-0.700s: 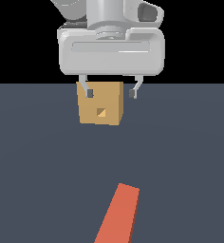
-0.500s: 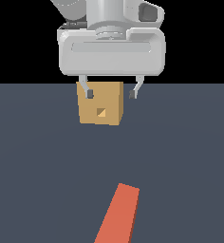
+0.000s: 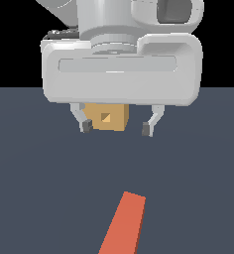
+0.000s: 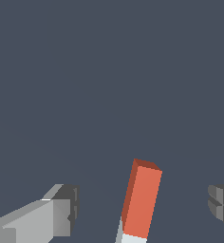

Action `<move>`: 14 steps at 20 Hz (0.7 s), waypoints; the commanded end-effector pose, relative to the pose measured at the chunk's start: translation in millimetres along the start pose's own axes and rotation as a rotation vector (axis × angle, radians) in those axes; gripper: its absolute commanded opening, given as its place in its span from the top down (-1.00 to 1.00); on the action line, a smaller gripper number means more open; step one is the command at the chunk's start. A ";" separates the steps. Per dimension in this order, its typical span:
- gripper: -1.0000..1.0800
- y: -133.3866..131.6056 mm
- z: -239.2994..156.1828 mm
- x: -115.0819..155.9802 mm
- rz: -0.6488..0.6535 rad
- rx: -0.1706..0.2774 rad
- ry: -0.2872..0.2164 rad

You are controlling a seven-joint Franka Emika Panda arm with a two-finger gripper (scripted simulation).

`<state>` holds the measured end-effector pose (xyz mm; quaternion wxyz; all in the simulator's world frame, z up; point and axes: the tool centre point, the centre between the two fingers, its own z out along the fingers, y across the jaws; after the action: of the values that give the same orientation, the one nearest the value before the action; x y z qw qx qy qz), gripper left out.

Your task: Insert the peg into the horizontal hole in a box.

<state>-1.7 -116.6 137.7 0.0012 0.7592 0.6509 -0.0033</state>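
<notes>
The peg (image 3: 125, 225) lies flat on the dark floor near the front of the exterior view, showing only its orange-red end there. In the wrist view the peg (image 4: 142, 199) shows a bit of its pale end too. The tan box (image 3: 107, 117) stands farther back, its top hidden behind the hand. Its small square hole (image 3: 105, 117) faces the camera. My gripper (image 3: 116, 127) hangs open above the floor between box and peg, holding nothing. In the wrist view the gripper (image 4: 142, 204) straddles the peg's line from above, with the fingers (image 4: 61, 211) wide apart.
A plain dark blue-grey floor (image 3: 203, 188) stretches around the box and peg, with black background above its far edge. No other objects are in view.
The hand has come toward the camera and lower, now covering the top of the box. Peg and box have not moved. The fingers stay apart.
</notes>
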 end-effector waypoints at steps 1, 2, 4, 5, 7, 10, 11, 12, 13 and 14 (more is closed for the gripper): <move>-0.92 2.5 16.2 -38.1 0.050 0.000 -0.001; -0.92 3.2 23.4 -54.6 0.072 0.000 0.000; -0.92 3.9 36.6 -84.9 0.112 -0.001 0.001; -0.92 3.8 42.3 -98.1 0.129 -0.001 0.001; -0.92 3.4 52.2 -120.5 0.159 -0.002 0.003; -0.92 2.3 63.3 -145.5 0.193 -0.002 0.004; -0.92 1.9 66.0 -151.7 0.201 -0.002 0.005; -0.92 1.5 68.3 -156.9 0.208 -0.002 0.005; -0.92 1.2 70.2 -161.0 0.214 -0.002 0.006; -0.92 1.0 71.5 -164.1 0.218 -0.002 0.006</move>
<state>-25.5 -274.0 69.8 0.0001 0.8236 0.5672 -0.0011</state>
